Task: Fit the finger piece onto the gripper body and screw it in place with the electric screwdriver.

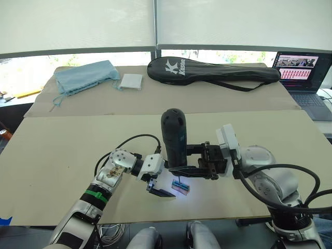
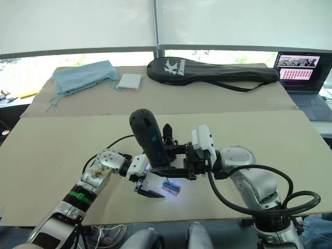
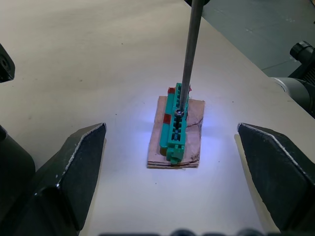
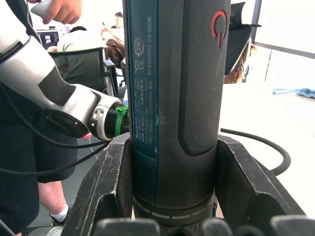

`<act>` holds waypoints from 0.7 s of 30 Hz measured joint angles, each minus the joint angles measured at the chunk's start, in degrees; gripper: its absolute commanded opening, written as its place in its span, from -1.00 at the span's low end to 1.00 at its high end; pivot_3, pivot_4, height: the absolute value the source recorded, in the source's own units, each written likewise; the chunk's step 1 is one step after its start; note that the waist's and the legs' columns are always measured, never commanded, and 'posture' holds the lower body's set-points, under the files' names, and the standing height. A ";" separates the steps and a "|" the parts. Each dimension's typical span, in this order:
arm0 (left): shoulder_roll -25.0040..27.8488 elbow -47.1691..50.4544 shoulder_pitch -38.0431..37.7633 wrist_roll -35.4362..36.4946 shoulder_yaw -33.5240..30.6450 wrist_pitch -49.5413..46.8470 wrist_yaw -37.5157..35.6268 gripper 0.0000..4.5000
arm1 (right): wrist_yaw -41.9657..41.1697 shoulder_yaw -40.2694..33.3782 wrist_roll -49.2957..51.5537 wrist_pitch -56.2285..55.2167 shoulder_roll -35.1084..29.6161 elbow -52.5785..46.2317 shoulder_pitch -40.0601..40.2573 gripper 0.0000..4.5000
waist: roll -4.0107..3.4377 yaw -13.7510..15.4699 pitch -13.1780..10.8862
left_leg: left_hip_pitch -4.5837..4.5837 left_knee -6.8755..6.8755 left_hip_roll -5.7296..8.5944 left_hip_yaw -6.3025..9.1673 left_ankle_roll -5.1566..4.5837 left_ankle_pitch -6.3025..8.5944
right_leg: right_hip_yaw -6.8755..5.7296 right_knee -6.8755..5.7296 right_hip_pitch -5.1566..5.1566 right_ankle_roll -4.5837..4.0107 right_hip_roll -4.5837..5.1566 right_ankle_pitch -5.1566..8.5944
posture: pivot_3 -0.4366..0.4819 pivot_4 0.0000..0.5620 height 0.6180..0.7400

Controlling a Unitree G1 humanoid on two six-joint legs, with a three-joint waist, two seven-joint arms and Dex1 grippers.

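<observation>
The electric screwdriver is a thick dark blue-black cylinder with a textured grip panel and a red power symbol, standing nearly upright at the near middle of the table, its rounded top leaning slightly to the left. Its thin metal bit points straight down and its tip meets a small screw on top of a green block. That block lies on a tan base in the white-blue glow of the screwdriver's light.

Bright windows with lowered white blinds behind the tan table.
</observation>
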State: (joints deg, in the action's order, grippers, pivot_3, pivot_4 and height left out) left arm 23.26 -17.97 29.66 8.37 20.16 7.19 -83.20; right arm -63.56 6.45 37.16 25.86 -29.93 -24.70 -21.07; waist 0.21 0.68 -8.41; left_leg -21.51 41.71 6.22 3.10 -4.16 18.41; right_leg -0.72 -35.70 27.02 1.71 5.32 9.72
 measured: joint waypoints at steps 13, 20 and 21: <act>-0.01 0.00 0.00 0.00 0.01 0.01 0.29 1.00 | -0.16 0.04 -0.89 -0.28 0.00 0.51 0.00 -0.16 | 0.00 0.01 0.00 | 0.00 0.00 0.00 0.00 0.00 0.00 | 0.00 0.00 0.00 0.00 0.00 0.00 | -0.05 -0.47 0.93; -0.02 0.00 0.00 0.00 0.01 0.01 0.47 1.00 | -0.16 0.09 -0.99 -0.29 0.10 0.51 0.00 -0.16 | 0.00 0.00 0.00 | 0.01 0.00 0.00 0.00 0.00 0.00 | 0.00 0.00 0.00 0.00 0.00 0.00 | -0.05 -0.47 0.93; -0.02 0.00 0.00 0.00 0.01 0.02 0.48 1.00 | -0.16 0.12 -0.99 -0.29 0.11 0.51 0.00 -0.16 | 0.00 0.01 0.00 | 0.00 0.00 0.00 0.00 0.00 0.00 | 0.00 0.00 0.00 0.00 0.00 0.00 | -0.05 -0.47 0.93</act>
State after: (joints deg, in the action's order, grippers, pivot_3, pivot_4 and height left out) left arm 23.24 -17.97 29.66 8.37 20.16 7.21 -82.71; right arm -63.71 6.57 36.17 25.57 -29.83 -24.19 -21.07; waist 0.21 0.69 -8.41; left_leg -21.51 41.71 6.23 3.10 -4.16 18.41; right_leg -0.72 -35.70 27.02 1.71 5.32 9.72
